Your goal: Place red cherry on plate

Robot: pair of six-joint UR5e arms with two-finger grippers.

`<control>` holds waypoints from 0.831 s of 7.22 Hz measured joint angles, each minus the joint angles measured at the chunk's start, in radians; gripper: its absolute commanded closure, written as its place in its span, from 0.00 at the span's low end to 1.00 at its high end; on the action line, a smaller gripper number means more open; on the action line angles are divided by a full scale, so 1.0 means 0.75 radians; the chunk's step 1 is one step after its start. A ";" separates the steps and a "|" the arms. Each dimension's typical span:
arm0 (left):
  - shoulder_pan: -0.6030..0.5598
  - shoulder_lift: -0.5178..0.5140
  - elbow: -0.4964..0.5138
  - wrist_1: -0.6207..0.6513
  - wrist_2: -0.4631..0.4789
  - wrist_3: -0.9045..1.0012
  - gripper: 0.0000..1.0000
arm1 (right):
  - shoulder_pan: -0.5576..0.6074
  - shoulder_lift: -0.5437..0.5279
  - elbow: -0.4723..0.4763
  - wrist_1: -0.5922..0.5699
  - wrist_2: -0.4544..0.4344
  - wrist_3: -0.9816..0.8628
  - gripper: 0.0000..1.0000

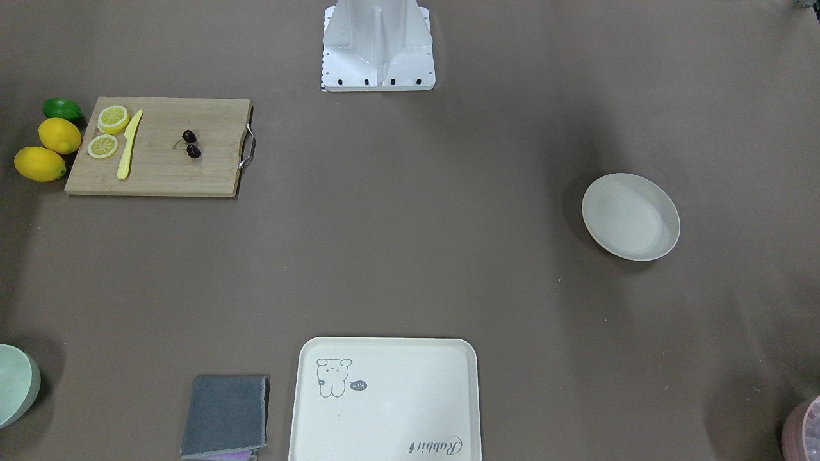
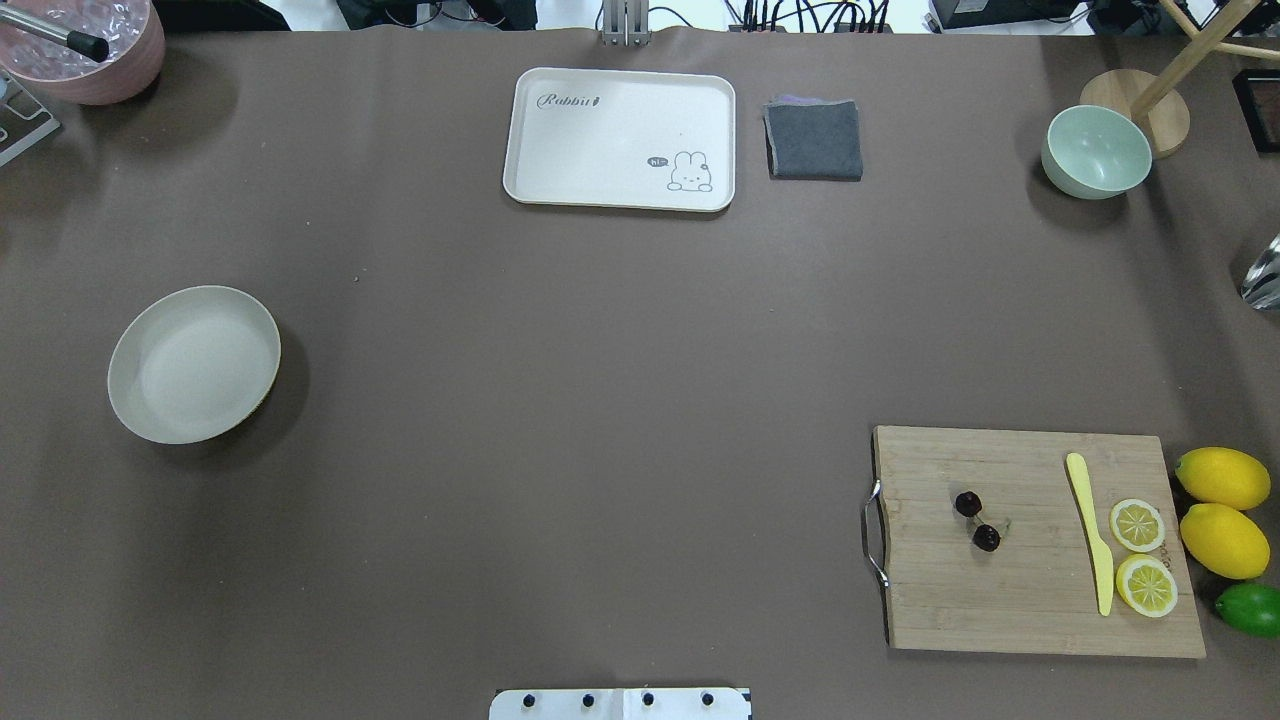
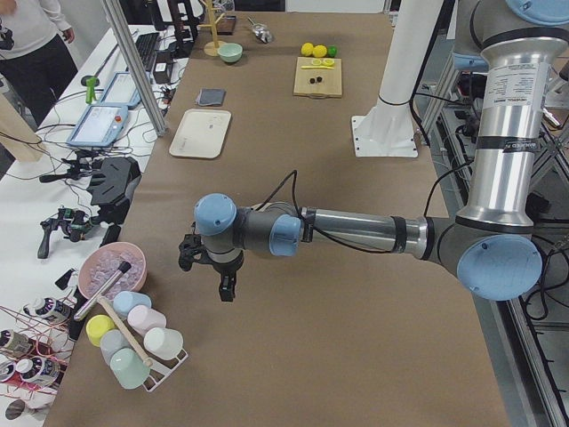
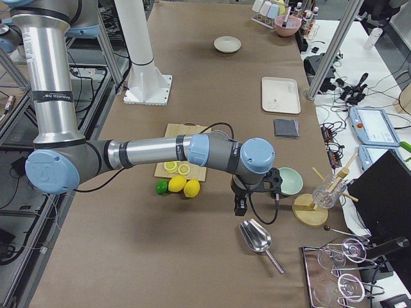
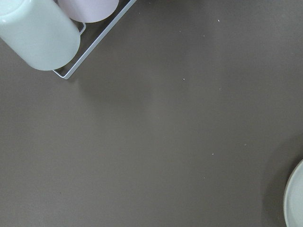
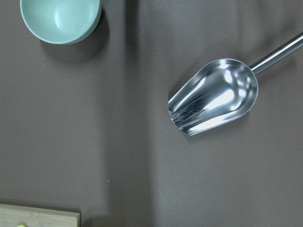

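The red cherry (image 1: 190, 144), a pair of tiny dark fruits on thin stems, lies on a wooden cutting board (image 1: 211, 169); the overhead view shows the red cherry (image 2: 977, 520) at the table's right. The plate (image 2: 193, 363) sits empty at the far left, and its rim (image 5: 296, 198) edges into the left wrist view. My left gripper (image 3: 220, 289) hangs over bare table near a cup rack, seen only from the side, so I cannot tell its state. My right gripper (image 4: 240, 206) hovers beyond the lemons near a metal scoop; I cannot tell its state either.
On the board lie a yellow knife (image 2: 1090, 530) and two lemon slices (image 2: 1140, 555); lemons (image 2: 1222, 510) and a lime (image 2: 1250, 608) sit beside it. A rabbit tray (image 2: 620, 138), grey cloth (image 2: 813, 140) and mint bowl (image 2: 1095, 152) line the far edge. A scoop (image 6: 215, 96) lies at the right end.
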 measured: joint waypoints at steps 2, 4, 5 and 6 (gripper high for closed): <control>0.000 -0.001 -0.001 0.000 0.001 0.000 0.02 | 0.000 0.002 0.001 0.000 0.000 0.000 0.00; -0.004 0.008 -0.010 -0.027 0.000 0.059 0.02 | -0.001 0.002 0.000 0.000 0.000 -0.001 0.00; -0.004 0.019 -0.006 -0.045 -0.001 0.123 0.02 | -0.001 0.002 0.000 0.000 0.000 -0.001 0.00; -0.006 0.023 -0.008 -0.055 -0.004 0.151 0.02 | -0.001 0.002 0.001 0.000 0.000 -0.001 0.00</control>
